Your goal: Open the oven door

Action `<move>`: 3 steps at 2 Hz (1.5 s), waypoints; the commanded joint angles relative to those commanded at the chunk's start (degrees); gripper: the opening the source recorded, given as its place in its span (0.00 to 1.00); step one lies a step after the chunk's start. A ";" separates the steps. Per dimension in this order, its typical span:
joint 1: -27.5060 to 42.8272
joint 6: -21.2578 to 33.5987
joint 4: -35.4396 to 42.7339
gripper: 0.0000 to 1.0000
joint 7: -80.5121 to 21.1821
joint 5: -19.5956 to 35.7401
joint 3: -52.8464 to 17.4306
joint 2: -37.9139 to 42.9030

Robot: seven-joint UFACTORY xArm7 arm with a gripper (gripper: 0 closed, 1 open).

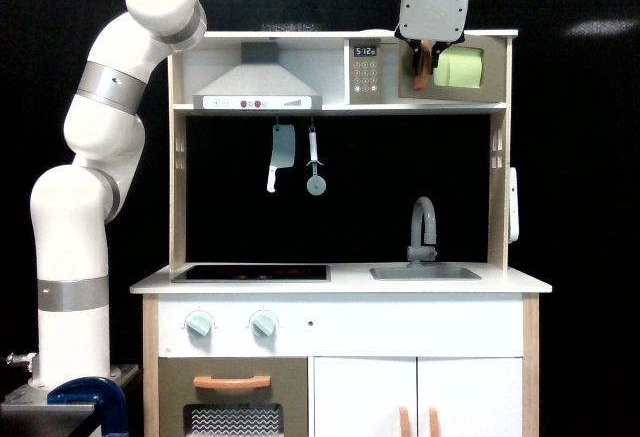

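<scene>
Pincer (pixel 426 63) jaws too small to read; lower cabinet doors (pixel 417 397) cropped.

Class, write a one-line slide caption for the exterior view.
White robot arm's gripper at the orange handle of the toy kitchen's oven door, top shelf.

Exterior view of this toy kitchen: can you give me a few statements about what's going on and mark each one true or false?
1. The gripper is at the orange handle of the oven door on the top shelf. True.
2. The oven door has a lime-green window. True.
3. A cleaver lies in the sink. False: it hangs under the shelf, beside another hanging utensil.
4. The robot is pulling the lower door with the zigzag window. False: nothing touches it.
5. The clock panel sits to the exterior view's left of the oven door. True.
</scene>
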 joint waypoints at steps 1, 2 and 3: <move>-4.51 3.76 10.21 0.00 0.66 0.15 2.23 7.13; -5.78 4.27 11.96 0.00 0.51 -0.25 3.25 8.63; -7.05 4.20 10.53 1.00 -0.40 -0.88 4.28 7.89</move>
